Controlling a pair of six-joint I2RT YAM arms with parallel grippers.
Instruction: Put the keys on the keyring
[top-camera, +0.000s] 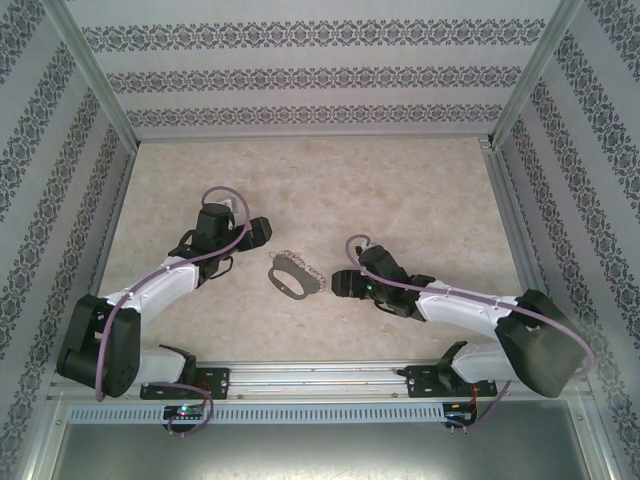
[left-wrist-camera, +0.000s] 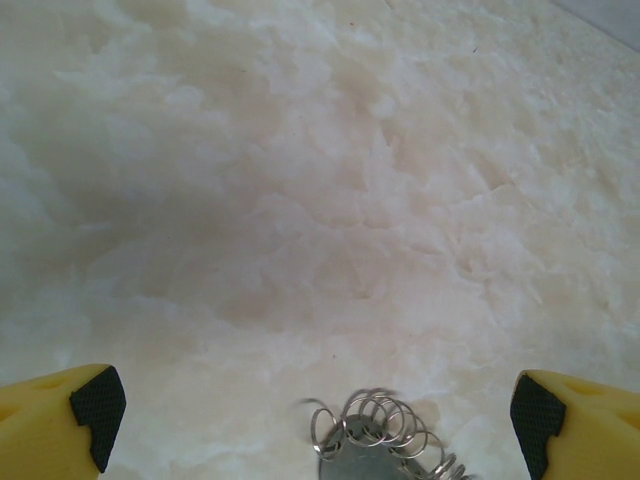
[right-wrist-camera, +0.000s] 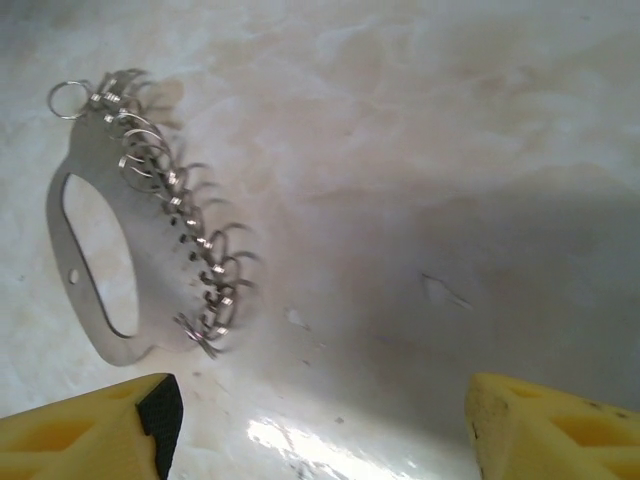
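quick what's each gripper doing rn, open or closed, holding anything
Left gripper: open, holding nothing.
Right gripper: open, holding nothing; the grey metal oval keyring lies loose ahead of it.

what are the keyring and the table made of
The keyring looks like flat grey metal, dull finish, with shiny wire rings along one edge. The table shows cream marbled veining: stone or printed laminate, cannot tell; glossy, judging by its glare.
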